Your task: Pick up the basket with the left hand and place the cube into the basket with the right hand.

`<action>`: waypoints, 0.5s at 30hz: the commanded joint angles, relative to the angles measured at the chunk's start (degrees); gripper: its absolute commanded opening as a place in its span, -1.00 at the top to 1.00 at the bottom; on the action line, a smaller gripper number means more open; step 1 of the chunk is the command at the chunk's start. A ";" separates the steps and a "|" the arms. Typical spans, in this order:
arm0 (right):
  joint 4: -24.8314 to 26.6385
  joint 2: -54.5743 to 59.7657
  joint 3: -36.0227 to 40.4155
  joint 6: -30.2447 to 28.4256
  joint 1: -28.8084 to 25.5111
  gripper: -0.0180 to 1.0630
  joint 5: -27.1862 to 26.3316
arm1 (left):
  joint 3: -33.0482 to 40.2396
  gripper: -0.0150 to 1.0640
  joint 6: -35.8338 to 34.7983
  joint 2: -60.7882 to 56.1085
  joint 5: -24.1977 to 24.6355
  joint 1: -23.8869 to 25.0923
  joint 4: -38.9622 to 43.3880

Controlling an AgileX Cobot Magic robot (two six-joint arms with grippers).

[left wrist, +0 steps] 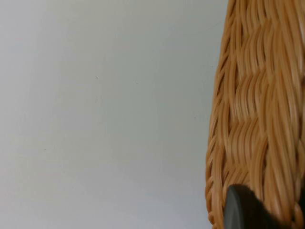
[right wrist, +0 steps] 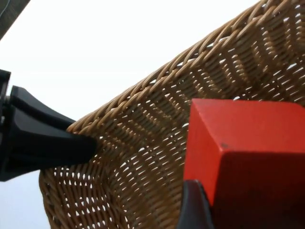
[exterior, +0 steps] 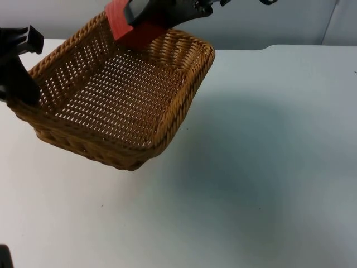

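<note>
Left gripper (exterior: 22,92) jaws are clamped on the rim of the wicker basket (exterior: 120,97), holding it tilted above the worktop (exterior: 268,167). Right gripper (exterior: 136,14) jaws are closed on the red cube (exterior: 131,28), over the basket's far rim. Placing step in hand; next, I judge, lower and release inside.

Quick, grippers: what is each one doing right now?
Left gripper: shut on the basket rim, holding it lifted and tilted.
Right gripper: shut on the red cube, above the basket.

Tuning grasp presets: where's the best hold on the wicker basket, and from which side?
Judging by its shape, the thin upright rim of the basket suits a pinch over the top edge, from outside a short wall. The left end effector holds it there now, basket tilted, while the right end effector carries the red cube above it.
</note>
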 commanded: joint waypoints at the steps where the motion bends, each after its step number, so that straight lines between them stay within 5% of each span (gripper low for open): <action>1: 0.04 0.30 -0.74 0.12 0.16 -0.11 -0.60 | -0.51 0.97 -0.26 -0.71 -0.86 0.20 -1.59; 15: 0.61 2.75 -0.97 3.19 0.01 -0.19 -0.85 | -0.51 0.97 -0.26 -0.71 -0.86 0.20 -1.59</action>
